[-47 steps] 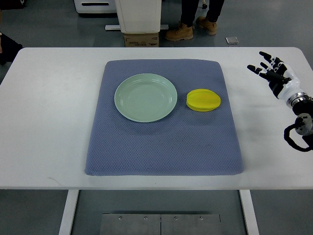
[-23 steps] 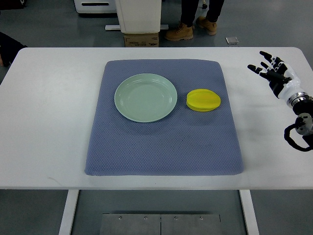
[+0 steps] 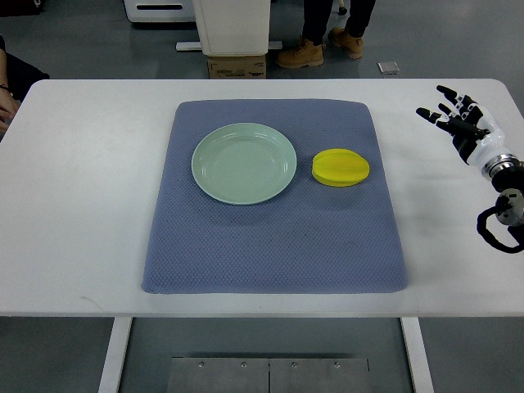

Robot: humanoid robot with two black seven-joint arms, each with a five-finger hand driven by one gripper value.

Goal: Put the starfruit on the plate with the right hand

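1. One person's hand (image 3: 6, 106) shows at the far left edge of the table (image 3: 82, 205). If it comes closer while the robot moves, they may bump.
2. One green plate (image 3: 244, 163) sits on the blue mat (image 3: 270, 246), left of the middle. It has nothing on it. The plate is light, so a push from the side may slide it.
3. One yellow starfruit (image 3: 341, 167) lies on the mat just beside the plate, on its right, not touching it. It looks smooth with ridges, so it may slip or roll away if the grab is off to one side. If it is let go too soon, it may land on the plate's rim and tip off.
4. One right hand (image 3: 460, 119) hangs over the bare table, well apart from the starfruit. Its fingers (image 3: 443, 90) are spread apart and hold nothing. It must cross a long way, so it may miss or knock the fruit into the plate.
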